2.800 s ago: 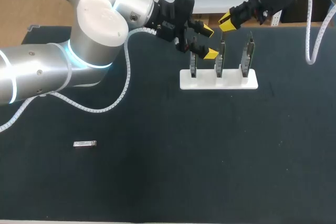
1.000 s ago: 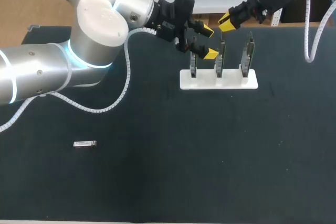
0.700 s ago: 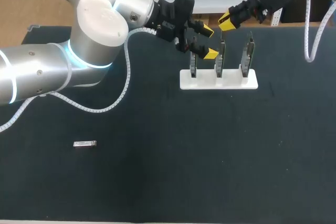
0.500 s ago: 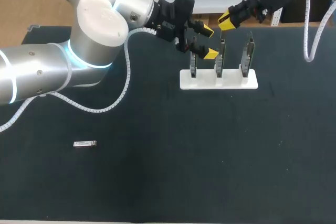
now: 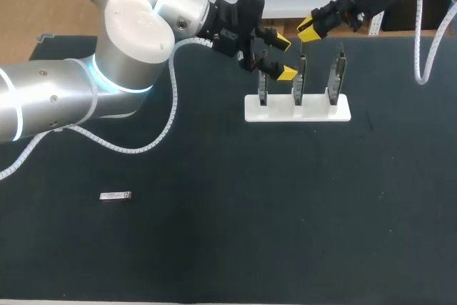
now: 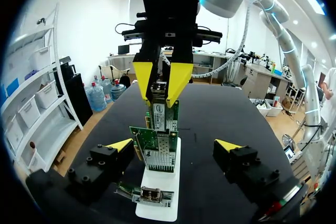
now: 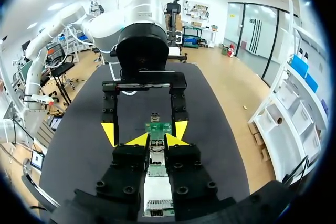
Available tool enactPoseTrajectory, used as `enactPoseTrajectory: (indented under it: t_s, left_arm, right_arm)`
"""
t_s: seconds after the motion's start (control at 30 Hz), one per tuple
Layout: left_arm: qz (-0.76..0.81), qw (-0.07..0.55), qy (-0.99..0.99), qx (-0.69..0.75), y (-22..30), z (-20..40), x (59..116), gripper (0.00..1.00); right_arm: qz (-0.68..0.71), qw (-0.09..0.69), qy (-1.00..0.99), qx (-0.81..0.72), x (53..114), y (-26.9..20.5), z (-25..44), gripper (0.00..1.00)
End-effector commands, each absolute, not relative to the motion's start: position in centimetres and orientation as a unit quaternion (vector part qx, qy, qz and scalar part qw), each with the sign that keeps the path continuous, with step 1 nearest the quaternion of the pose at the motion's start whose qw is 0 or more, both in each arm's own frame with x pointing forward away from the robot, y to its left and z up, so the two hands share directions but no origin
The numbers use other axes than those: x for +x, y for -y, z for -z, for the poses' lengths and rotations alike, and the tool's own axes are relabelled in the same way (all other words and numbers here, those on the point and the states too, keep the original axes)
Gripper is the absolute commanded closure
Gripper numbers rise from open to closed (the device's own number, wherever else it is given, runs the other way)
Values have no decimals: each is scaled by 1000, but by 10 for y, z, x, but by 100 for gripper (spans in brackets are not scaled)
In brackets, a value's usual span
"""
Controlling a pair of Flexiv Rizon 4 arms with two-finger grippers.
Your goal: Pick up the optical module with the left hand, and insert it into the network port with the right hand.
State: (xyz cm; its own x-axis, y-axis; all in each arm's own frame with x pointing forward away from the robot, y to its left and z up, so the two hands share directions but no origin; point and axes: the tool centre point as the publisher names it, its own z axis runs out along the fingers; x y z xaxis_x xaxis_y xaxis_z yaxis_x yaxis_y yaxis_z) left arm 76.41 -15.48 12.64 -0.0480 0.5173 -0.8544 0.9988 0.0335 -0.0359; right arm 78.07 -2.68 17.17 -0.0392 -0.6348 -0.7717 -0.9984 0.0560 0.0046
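Observation:
A white stand [image 5: 298, 108] at the back of the table holds three upright network cards. My right gripper [image 5: 308, 31] hangs over the middle card [image 5: 300, 80], shut on a silver optical module [image 7: 156, 157] that points down at the card's green top edge [image 7: 158, 128]. The left wrist view shows that module [image 6: 159, 91] between the yellow fingers, just above the card [image 6: 158, 142]. My left gripper [image 5: 285, 56] stands open beside the stand, its fingers either side of the row of cards [image 6: 173, 146]. A second optical module [image 5: 114, 196] lies flat on the table at the front left.
The dark table top [image 5: 285, 212] spreads out in front of the stand. My left arm's white cable [image 5: 170, 116] trails over the table at the left. The stand's outer cards [image 5: 263, 88] [image 5: 336, 75] flank the middle one closely.
The right gripper has edged very slightly since the earliest frame. Over the last second nothing has visibly moved.

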Motion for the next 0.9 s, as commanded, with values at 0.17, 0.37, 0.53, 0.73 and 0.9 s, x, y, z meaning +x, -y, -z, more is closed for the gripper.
enactPoseTrajectory:
  t_s: [0.17, 0.37, 0.53, 0.73, 0.9]
  left_arm:
    - [352, 339, -633, 600, 156, -127, 765, 0]
    - [352, 339, -633, 600, 156, -127, 765, 0]
    - [352, 339, -633, 600, 156, -127, 765, 0]
    - [352, 339, -633, 600, 156, -127, 765, 0]
    - [352, 339, -633, 600, 156, -127, 765, 0]
  right_arm:
    - [-299, 310, -655, -621, 776, 29, -174, 100]
    - [-313, 310, -657, -612, 776, 30, -175, 100]
    - [-311, 307, -656, -616, 774, 29, -175, 100]
    - [-309, 305, -655, -619, 774, 29, -175, 100]
    - [-310, 303, -653, -620, 773, 29, -174, 100]
